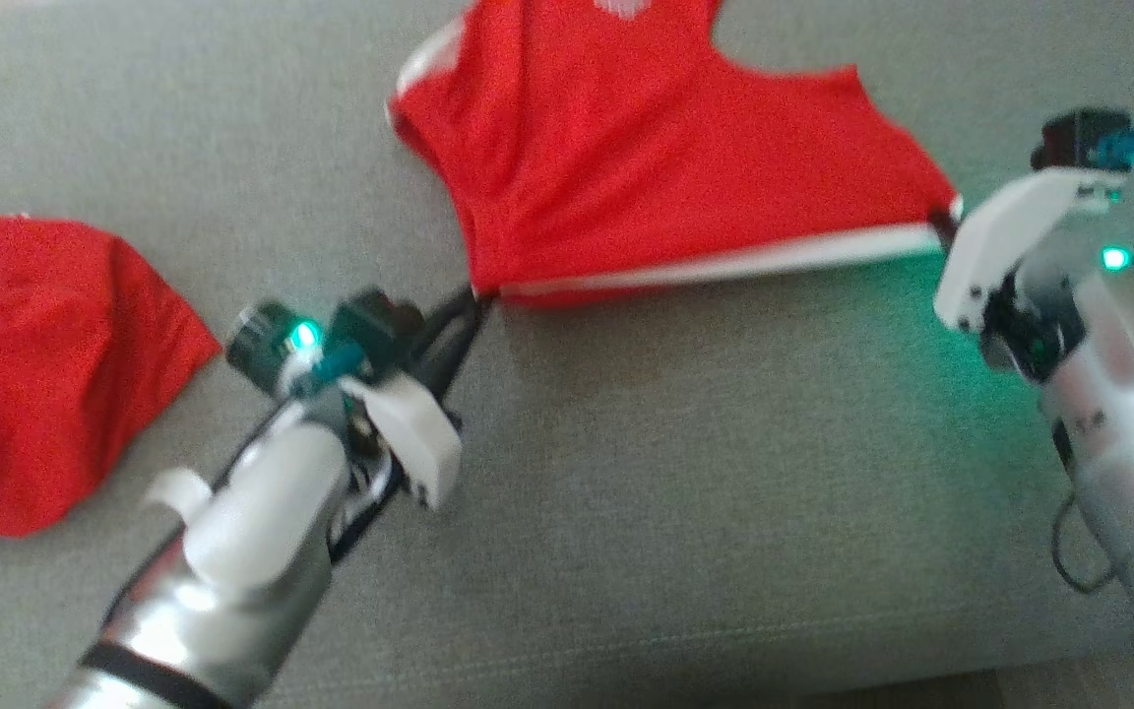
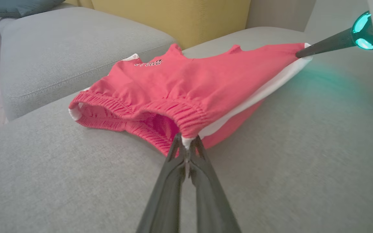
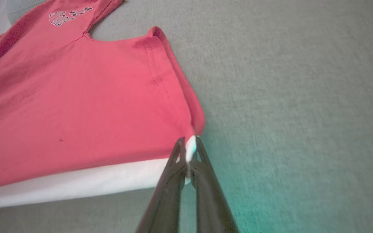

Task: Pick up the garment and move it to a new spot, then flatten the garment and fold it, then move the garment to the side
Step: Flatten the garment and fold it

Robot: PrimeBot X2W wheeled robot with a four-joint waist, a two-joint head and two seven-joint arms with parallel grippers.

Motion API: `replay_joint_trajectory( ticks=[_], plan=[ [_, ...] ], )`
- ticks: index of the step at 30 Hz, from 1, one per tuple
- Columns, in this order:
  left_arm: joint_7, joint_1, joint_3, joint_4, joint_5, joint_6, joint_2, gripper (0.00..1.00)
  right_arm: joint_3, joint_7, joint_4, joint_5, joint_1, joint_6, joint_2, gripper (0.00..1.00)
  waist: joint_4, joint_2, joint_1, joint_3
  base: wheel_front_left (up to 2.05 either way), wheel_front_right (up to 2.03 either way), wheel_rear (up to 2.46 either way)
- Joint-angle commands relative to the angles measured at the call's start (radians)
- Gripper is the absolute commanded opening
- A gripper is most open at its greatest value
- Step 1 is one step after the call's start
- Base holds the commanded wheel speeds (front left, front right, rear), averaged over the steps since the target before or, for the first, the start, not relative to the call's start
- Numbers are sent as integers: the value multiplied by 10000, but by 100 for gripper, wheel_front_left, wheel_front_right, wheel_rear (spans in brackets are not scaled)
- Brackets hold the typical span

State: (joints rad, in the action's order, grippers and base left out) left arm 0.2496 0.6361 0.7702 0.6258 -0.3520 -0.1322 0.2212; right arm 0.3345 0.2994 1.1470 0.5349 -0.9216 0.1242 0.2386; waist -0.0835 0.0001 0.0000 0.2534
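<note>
Red shorts with a white side stripe lie stretched toward the sofa seat's back edge, left gripper pinching the waistband corner, right gripper the hem corner; another red cloth lies by the left edge

Soft daylight, green glow, seemingly motion-blurred head view.

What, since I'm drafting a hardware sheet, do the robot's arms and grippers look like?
The left arm and right arm are glossy silver. Each wrist carries a white plastic cover, a dark camera housing with teal fittings and a green light. The left gripper and right gripper have long, dark, tapering fingers. A thin black cable loops beside the right arm.
</note>
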Motion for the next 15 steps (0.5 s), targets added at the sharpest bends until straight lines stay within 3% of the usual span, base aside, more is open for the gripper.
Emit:
replay_joint_trajectory(
  ticks=[1, 7, 15],
  plan=[
    [121, 84, -259, -325, -18, 16, 332, 0, 205, 168, -411, 148, 187, 65, 247, 0, -68, -1, 0, -589, 0, 0, 0],
    [-90, -1166, 98, -1027, -365, 45, 377, 0, 722, 1673, -1759, 950, 1717, 65, 1250, 0, -95, -1, 0, -1592, 0, 0, 0],
    [-922, -2953, 528, -2913, -653, 561, 662, 0, 561, 3392, -3965, 1771, 3777, 65, 2568, 0, -92, -1, 0, -2458, 0, 0, 0]
  ],
)
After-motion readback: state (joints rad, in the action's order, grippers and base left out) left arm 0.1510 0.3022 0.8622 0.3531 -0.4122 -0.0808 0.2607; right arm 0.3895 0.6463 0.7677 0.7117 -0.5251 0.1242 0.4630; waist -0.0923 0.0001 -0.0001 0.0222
